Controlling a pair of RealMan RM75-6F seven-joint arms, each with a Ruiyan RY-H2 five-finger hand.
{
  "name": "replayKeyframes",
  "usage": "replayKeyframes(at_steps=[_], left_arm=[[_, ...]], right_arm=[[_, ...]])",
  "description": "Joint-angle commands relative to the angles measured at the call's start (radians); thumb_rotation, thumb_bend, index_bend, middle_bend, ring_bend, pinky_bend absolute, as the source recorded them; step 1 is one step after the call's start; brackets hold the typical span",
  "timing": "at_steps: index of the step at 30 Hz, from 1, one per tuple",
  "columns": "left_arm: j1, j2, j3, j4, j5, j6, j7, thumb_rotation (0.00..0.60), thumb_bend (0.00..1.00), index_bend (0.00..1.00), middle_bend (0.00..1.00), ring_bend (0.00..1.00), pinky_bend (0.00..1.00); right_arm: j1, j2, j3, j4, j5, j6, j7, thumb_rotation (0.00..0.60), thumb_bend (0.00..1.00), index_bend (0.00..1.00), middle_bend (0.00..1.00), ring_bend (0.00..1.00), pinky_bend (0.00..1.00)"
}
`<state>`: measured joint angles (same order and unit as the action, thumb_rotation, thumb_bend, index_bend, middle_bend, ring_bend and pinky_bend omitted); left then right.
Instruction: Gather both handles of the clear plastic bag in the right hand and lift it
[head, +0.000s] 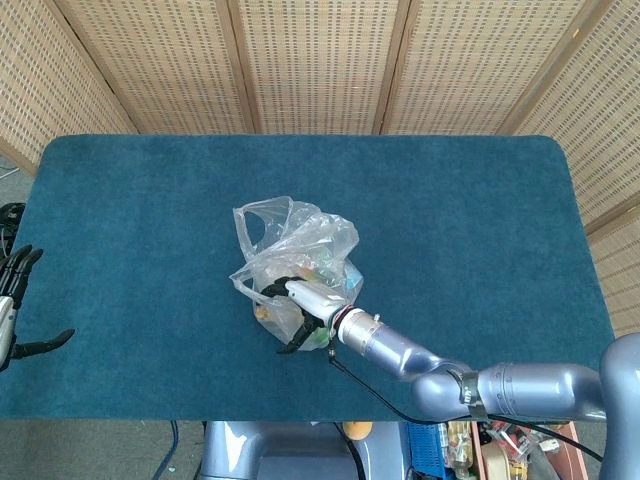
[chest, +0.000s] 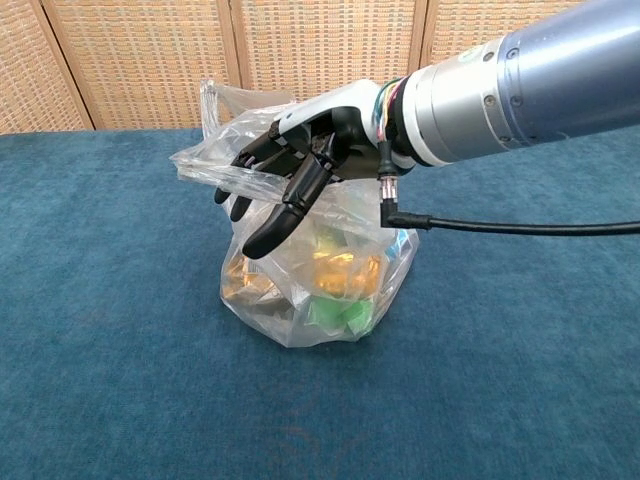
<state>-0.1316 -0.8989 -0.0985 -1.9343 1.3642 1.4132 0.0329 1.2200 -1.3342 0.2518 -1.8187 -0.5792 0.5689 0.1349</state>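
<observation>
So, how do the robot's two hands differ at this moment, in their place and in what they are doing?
The right hand reaches over the mouth of the clear plastic bag at the middle of the blue table; the left hand waits at the table's left edge. The right hand's fingers touch the bag's top film without clearly gripping it; the left hand touches nothing. Both have dark, spread fingers.

The right robot hand (head: 303, 305) reaches into the bag (head: 295, 265) mid-surface (head: 480, 230); the left robot hand (head: 15, 310) rests at nine o'clock.
</observation>
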Motion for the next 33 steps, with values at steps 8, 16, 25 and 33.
replayKeyframes(at_steps=[8,16,25,33], left_arm=[[-0.007,-0.003,-0.005,0.003,-0.014,-0.008,0.002,0.6,0.14,0.0,0.0,0.0,0.0],[-0.009,-0.003,-0.005,0.001,-0.016,-0.011,0.0,0.6,0.14,0.0,0.0,0.0,0.0],[-0.008,-0.002,0.0,-0.003,-0.008,-0.009,-0.003,0.6,0.14,0.0,0.0,0.0,0.0],[-0.008,-0.003,0.003,-0.004,-0.002,-0.01,-0.002,0.6,0.15,0.0,0.0,0.0,0.0]], right_arm=[[-0.029,-0.002,0.104,0.015,0.094,-0.099,0.176,0.6,0.1,0.31,0.44,0.21,0.0],[-0.161,0.013,0.283,0.0,0.081,-0.19,0.393,0.6,0.22,0.33,0.5,0.24,0.01],[-0.311,0.007,0.424,-0.007,0.028,-0.236,0.545,0.6,0.3,0.34,0.5,0.28,0.1],[-0.404,-0.018,0.501,-0.012,-0.021,-0.259,0.625,0.6,0.33,0.34,0.5,0.31,0.25]])
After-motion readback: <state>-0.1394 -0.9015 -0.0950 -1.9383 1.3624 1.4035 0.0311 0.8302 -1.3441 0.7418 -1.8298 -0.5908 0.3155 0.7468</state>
